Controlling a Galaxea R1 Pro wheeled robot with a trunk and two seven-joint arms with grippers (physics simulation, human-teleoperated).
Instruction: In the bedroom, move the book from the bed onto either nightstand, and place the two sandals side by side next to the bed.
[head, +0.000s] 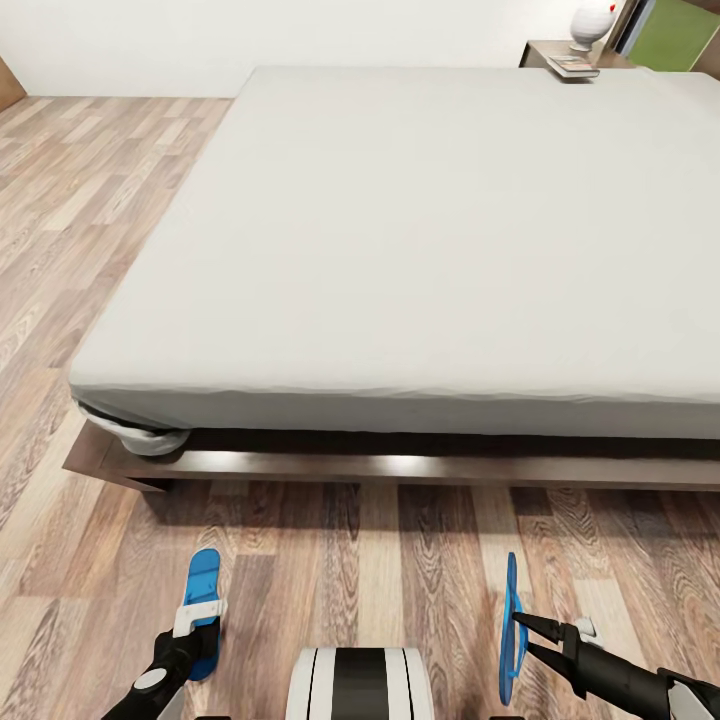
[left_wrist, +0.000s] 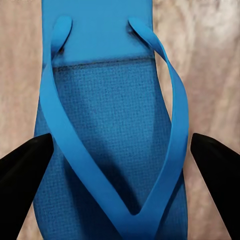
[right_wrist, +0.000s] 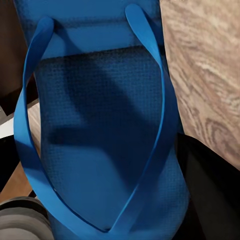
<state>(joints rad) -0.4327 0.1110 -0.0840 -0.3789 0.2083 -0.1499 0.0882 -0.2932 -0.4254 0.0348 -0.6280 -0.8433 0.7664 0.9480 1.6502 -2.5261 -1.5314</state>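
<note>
One blue sandal (head: 204, 585) is held flat above the wood floor in front of the bed (head: 420, 250). My left gripper (head: 193, 628) holds it. In the left wrist view the black fingers (left_wrist: 22, 175) stand on either side of that sandal (left_wrist: 110, 125), straps facing up. The second sandal (head: 511, 600) stands on its edge to the right, and my right gripper (head: 521, 633) is shut on it. Its strapped face (right_wrist: 100, 130) sits close to the right wrist camera, beside one dark finger (right_wrist: 210, 195). The book (head: 573, 66) lies on the nightstand (head: 540, 50) beyond the bed's far right corner.
The dark wooden bed frame (head: 400, 468) juts out low along the floor between me and the mattress. A white lamp base (head: 591, 22) stands on the nightstand behind the book. Plank floor runs along the bed's left side. My own base (head: 362, 685) shows between the arms.
</note>
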